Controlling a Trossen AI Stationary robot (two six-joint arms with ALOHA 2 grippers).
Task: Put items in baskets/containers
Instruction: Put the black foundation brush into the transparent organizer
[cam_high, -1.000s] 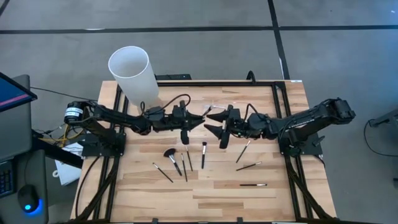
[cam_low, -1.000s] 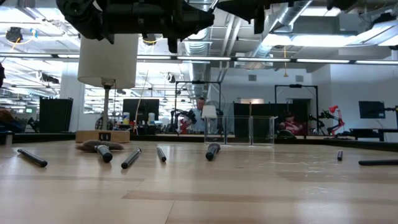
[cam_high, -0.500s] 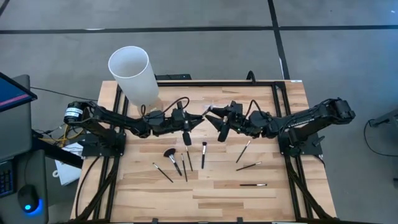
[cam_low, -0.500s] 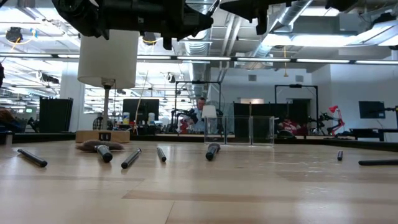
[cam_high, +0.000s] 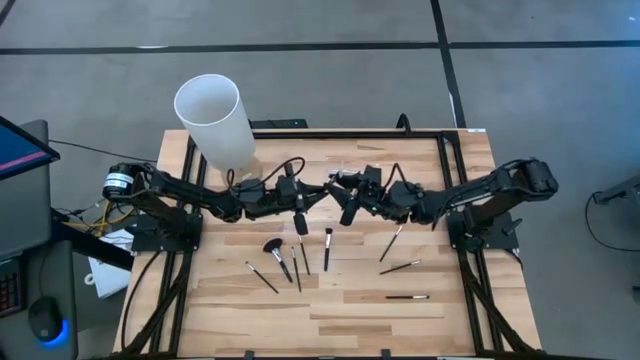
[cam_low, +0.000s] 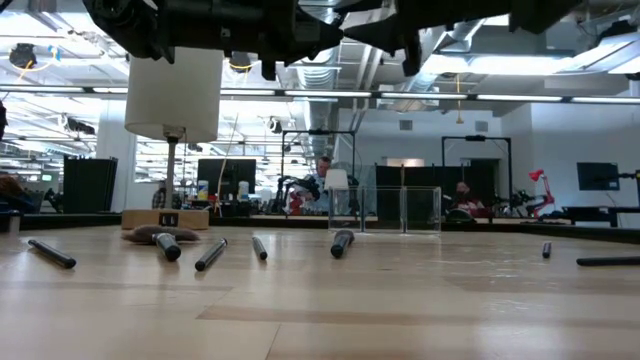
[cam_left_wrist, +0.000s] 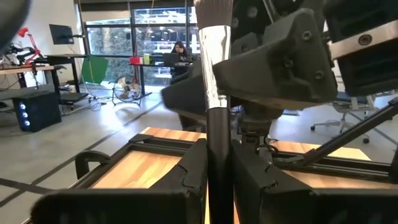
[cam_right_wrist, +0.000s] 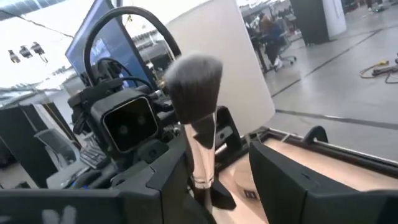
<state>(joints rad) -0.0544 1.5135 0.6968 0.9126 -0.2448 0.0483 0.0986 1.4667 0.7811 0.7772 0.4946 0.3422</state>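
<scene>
High view: broad wooden desk with several loose makeup brushes lying flat across its middle, tall white cylinder at the left rear corner. Above the desk, left arm and right arm meeting tip to tip. Within the last second, brought the right jaws leftward, out of open air and up around the brush carried by the left jaws. Reads as a handover about to happen, not yet a drop into the clear acrylic holder, seen beyond the loose brushes in the low view. Left wrist view: held makeup brush pinched by its handle in the narrow left jaws, bristle end pointing away from them. Right wrist view: same brush standing between the part-open right jaws, neither finger visibly touching it.
</scene>
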